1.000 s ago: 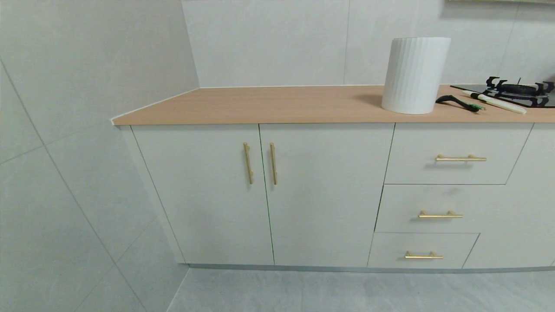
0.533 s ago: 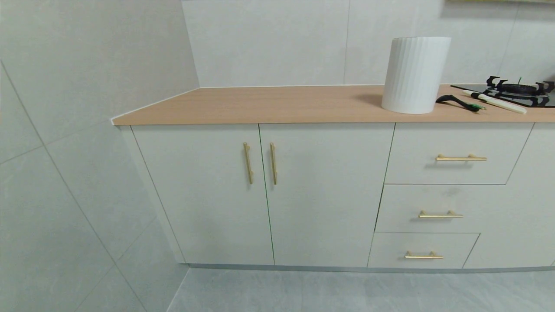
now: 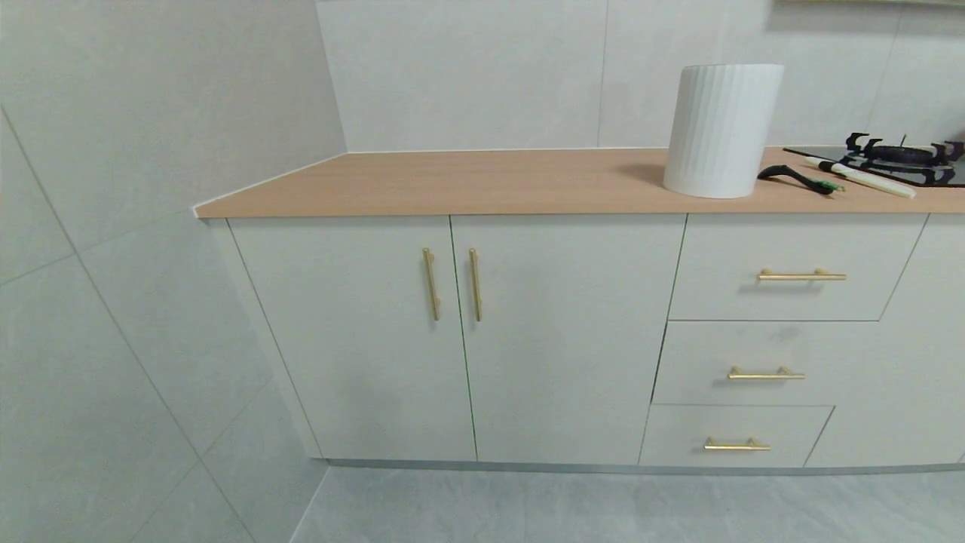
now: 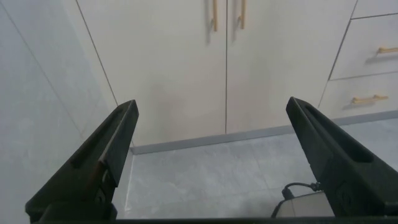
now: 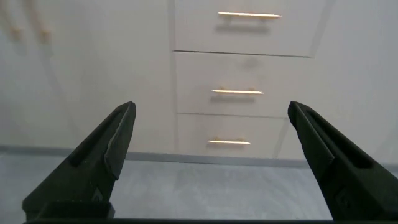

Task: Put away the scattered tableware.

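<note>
On the wooden countertop (image 3: 482, 181) a tall white ribbed holder (image 3: 721, 130) stands toward the right. Beside it lie a black-handled utensil (image 3: 798, 179) and a long white utensil (image 3: 859, 178), next to a black stove burner (image 3: 905, 154). My left gripper (image 4: 211, 121) hangs low in front of the cabinet doors, open with nothing between its fingers (image 4: 106, 162). My right gripper (image 5: 211, 121) is held low facing the drawers, open and empty as well.
White cabinet with two doors and gold handles (image 3: 452, 283) stands below the counter, with three drawers (image 3: 799, 275) at its right. A tiled wall (image 3: 113, 226) closes off the left side. Grey floor (image 3: 603, 505) lies in front.
</note>
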